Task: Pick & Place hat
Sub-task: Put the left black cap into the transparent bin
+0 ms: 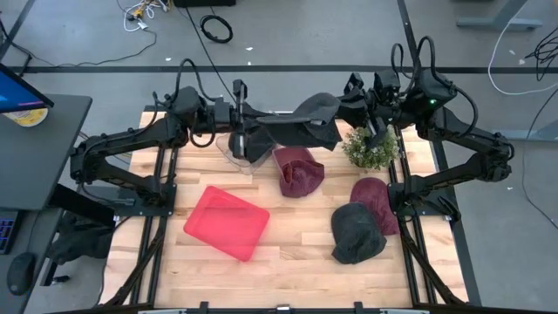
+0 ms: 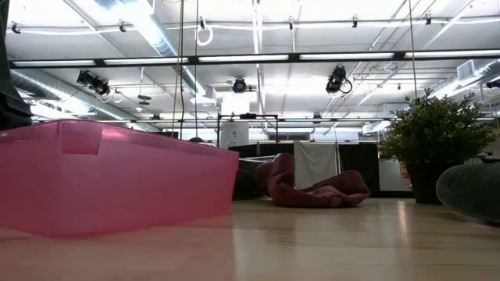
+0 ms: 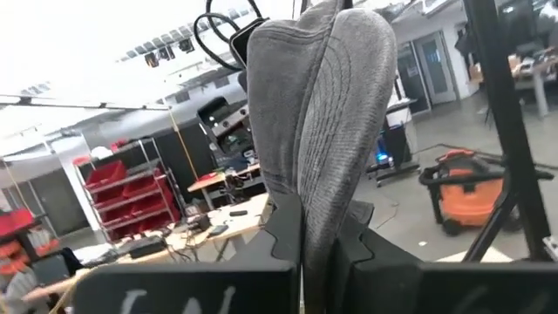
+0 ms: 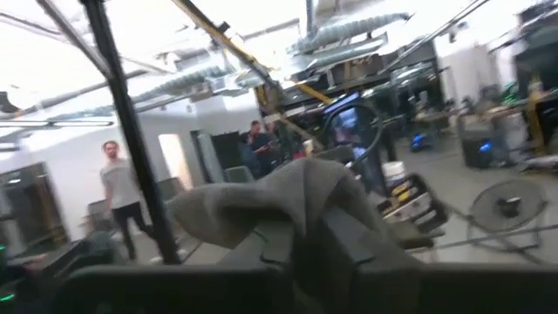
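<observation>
A grey hat [image 1: 307, 120] hangs in the air over the table's far middle, stretched between both grippers. My left gripper [image 1: 259, 133] is shut on its left end, and in the left wrist view the hat [image 3: 318, 105] rises past that gripper [image 3: 303, 222]. My right gripper [image 1: 343, 116] is shut on its right end, and in the right wrist view the grey cloth [image 4: 279, 196] bunches over that gripper [image 4: 307, 234]. A pink bin [image 1: 227, 222] stands on the table at the near left. The low view shows neither gripper. My left gripper pinches a folded part of the grey hat [image 3: 307, 187] between its two fingers, coming from the table's left about level. The hat's ribbed cloth stands out beyond the fingertips, clear of the table. My right gripper has a bunched edge of the grey hat [image 4: 305, 209] between its two fingers, coming from the table's right about level. The cloth drapes over the fingertips and is lifted clear of the table.
A maroon hat [image 1: 298, 171] lies just under the held one. A second maroon hat [image 1: 377, 201] and a dark grey hat [image 1: 356, 232] lie at the right. A small potted plant [image 1: 370, 148] stands close below my right gripper. Bare wood lies along the near edge.
</observation>
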`<state>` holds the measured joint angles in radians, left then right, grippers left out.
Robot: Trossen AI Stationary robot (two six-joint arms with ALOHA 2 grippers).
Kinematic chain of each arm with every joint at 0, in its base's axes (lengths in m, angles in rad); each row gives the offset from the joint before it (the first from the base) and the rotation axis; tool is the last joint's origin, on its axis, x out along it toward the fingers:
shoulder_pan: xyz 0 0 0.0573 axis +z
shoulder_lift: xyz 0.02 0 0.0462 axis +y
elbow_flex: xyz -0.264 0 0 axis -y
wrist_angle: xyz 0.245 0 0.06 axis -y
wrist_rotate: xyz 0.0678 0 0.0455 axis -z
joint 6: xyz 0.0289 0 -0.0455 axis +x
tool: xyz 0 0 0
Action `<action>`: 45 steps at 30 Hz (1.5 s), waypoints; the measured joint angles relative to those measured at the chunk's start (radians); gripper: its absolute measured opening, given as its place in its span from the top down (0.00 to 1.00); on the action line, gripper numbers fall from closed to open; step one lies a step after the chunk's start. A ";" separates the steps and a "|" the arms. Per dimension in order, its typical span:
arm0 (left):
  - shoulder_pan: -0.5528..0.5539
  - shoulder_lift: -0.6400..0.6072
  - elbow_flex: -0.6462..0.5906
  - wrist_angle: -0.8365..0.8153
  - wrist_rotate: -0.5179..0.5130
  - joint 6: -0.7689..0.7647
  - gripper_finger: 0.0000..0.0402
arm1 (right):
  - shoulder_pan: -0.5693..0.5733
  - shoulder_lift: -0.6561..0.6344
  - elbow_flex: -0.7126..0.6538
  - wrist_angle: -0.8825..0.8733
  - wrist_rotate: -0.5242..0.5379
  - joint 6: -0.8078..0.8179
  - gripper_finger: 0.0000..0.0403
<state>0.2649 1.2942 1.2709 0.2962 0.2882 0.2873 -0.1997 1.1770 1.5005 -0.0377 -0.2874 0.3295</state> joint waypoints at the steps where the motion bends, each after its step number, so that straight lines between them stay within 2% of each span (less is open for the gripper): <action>1: 0.000 -0.003 0.000 -0.002 0.000 0.013 0.96 | 0.000 0.000 0.000 -0.006 -0.011 0.007 0.84; 12: 0.013 -0.077 -0.001 -0.001 -0.004 0.263 0.97 | -0.018 -0.045 0.000 -0.040 -0.018 0.058 0.19; 14: 0.014 -0.099 -0.001 -0.001 -0.005 0.319 0.97 | -0.028 -0.057 0.000 -0.047 -0.018 0.078 0.11; 17: 0.013 -0.131 -0.001 -0.005 -0.035 0.407 0.97 | -0.041 -0.079 0.000 -0.080 -0.017 0.093 0.04; 20: 0.014 -0.159 0.023 -0.079 -0.079 0.522 0.97 | -0.053 -0.100 0.000 -0.143 -0.017 0.108 0.03; 26: 0.013 -0.140 0.248 -0.594 -0.258 0.769 0.97 | -0.061 -0.104 0.000 -0.224 -0.017 0.142 0.10; 29: 0.014 -0.104 0.356 -0.804 -0.323 0.843 0.97 | -0.061 -0.093 0.000 -0.226 -0.017 0.143 0.14; 32: 0.014 -0.067 0.438 -0.947 -0.381 0.915 0.97 | -0.061 -0.082 0.000 -0.228 -0.017 0.132 0.17; 38: 0.013 0.003 0.457 -1.051 -0.503 1.110 0.97 | -0.061 -0.064 0.000 -0.257 -0.017 0.106 0.22; 45: 0.014 0.075 0.456 -1.175 -0.653 1.434 0.97 | -0.061 -0.058 0.000 -0.294 -0.017 0.096 0.25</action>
<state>0.2787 1.3695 1.7269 -0.8785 -0.3650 1.7210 -0.2604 1.1190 1.5005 -0.3322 -0.3046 0.4252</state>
